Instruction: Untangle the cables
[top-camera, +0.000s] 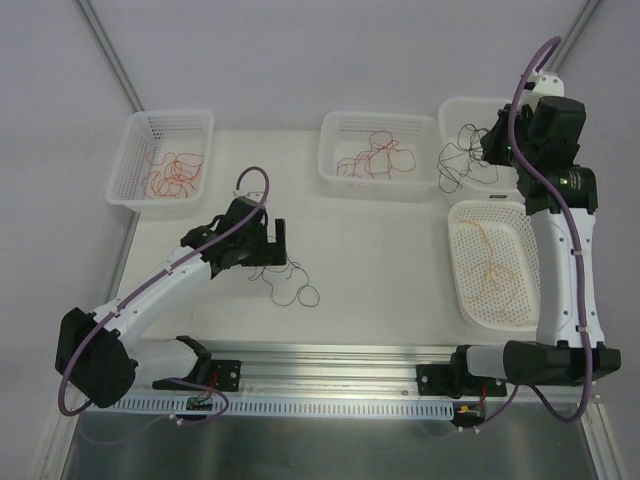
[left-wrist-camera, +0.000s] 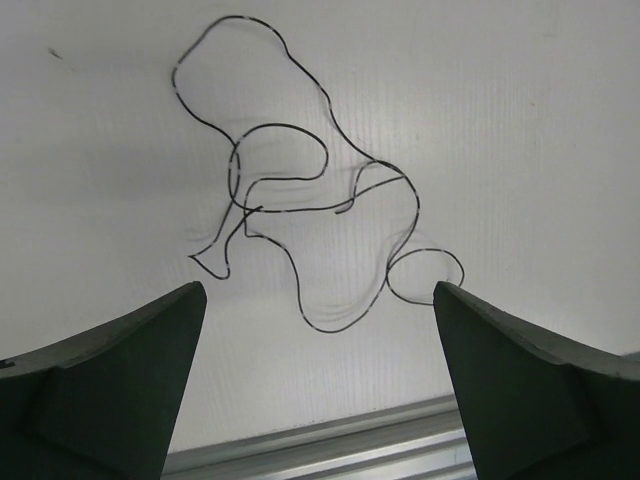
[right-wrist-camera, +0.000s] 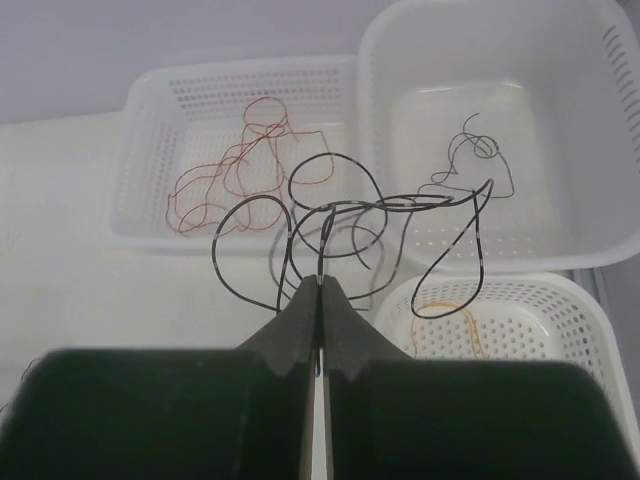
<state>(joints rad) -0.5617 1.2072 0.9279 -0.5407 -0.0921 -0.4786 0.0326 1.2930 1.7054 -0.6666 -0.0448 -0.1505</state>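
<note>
A single black cable (left-wrist-camera: 329, 331) lies in loose loops on the white table; in the top view it (top-camera: 286, 282) is just right of my left gripper (top-camera: 268, 248). My left gripper (left-wrist-camera: 318, 292) is open and empty, hovering above the cable's far side. My right gripper (right-wrist-camera: 320, 282) is shut on a bundle of black cable (right-wrist-camera: 320, 240) whose loops hang in the air. In the top view my right gripper (top-camera: 492, 150) holds this cable (top-camera: 462, 160) over the back right basket's left edge.
Four white baskets: back left (top-camera: 135, 185) with red-orange wires, back middle (top-camera: 330, 170) with red wires (right-wrist-camera: 230, 170), back right (right-wrist-camera: 600, 150) with a thin black wire (right-wrist-camera: 478, 150), right (top-camera: 458, 260) with tan wire (right-wrist-camera: 450, 305). A metal rail (left-wrist-camera: 320, 440) runs along the near edge.
</note>
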